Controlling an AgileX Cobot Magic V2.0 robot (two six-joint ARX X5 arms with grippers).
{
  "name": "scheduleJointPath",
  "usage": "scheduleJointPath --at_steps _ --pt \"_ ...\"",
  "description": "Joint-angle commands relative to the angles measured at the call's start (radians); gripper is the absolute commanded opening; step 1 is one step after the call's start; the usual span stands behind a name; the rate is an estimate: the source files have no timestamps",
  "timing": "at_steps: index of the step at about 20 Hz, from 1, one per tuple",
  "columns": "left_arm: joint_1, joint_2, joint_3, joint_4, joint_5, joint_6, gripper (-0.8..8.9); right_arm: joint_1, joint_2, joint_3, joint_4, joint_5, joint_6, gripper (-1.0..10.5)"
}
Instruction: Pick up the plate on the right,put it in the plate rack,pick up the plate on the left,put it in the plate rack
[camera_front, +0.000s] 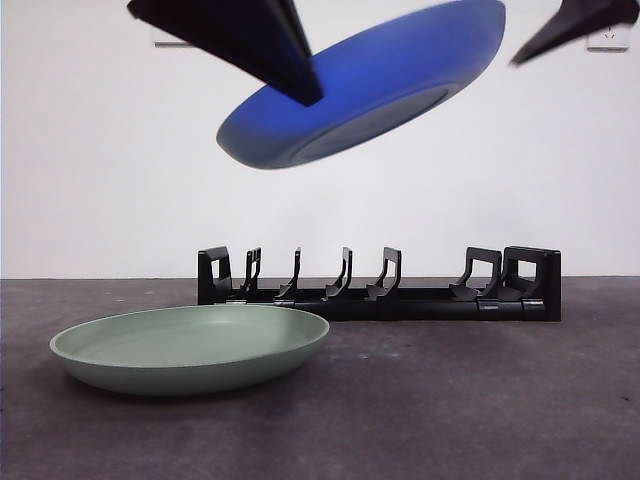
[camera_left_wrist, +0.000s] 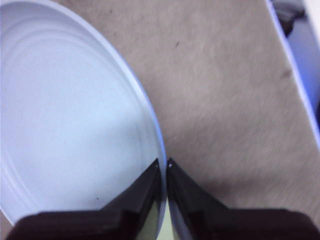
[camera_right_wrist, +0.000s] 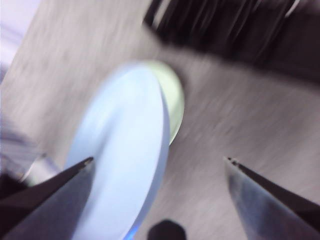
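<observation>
While the blue plate hangs high in the air above the plate rack, the left end effector holds it by the rim, with its 2 jaws pressed together on the edge. In the front view this end effector comes in from the top left as a big dark shape, and the plate is tilted, with the side away from the grip higher. In the left wrist view the plate looks very pale, almost white, and the rim passes between the jaws.

The right end effector has its jaws wide apart and it grips nothing. In the right wrist view, which is blurred, the blue plate shows almost edge-on, near 1 of the jaws; I cannot tell if it touches that jaw. In the front view only a black tip shows at the top right corner, apart from the plate.

The green plate lies flat on the dark worktop, at the left, in front of the left end of the rack. The rack stands behind it with its row of upright curved prongs, and no plate is in it.
</observation>
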Motion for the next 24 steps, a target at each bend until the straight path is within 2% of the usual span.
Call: scheduleJointPath --at_steps 1,3,5,8,11,13,15,18,24 --pt "0.033 -0.001 0.003 0.074 0.056 -0.151 -0.08 -0.002 -0.062 0.057 0.009 0.133 0.018 4.4" --pt "0.078 0.0 0.003 0.174 0.13 -0.255 -0.08 -0.001 -0.128 0.085 0.02 0.283 0.031 4.4" --pt "0.14 0.0 0.003 0.305 0.194 -0.392 -0.08 0.0 -0.203 0.085 0.027 0.366 0.044 4.4" --pt "0.254 0.014 0.003 0.515 0.302 -0.592 -0.08 0.0 -0.283 0.085 -0.022 0.372 0.043 4.4" --pt "0.358 0.057 0.003 0.669 0.32 -0.746 -0.08 0.001 -0.318 0.085 -0.108 0.343 0.039 4.4" --pt "0.42 0.099 0.003 0.739 0.391 -0.8 -0.08 0.001 -0.321 0.084 -0.169 0.283 0.032 4.4" --pt "0.471 0.15 0.003 0.792 0.42 -0.848 -0.08 0.001 -0.321 0.082 -0.215 0.238 0.019 4.4" --pt "0.518 0.243 0.003 0.869 0.472 -0.891 -0.08 0.001 -0.321 0.082 -0.241 0.236 0.014 4.4" --pt "0.589 0.389 0.014 0.954 0.474 -0.924 -0.08 0.001 -0.321 0.082 -0.272 0.236 0.013 4.4"
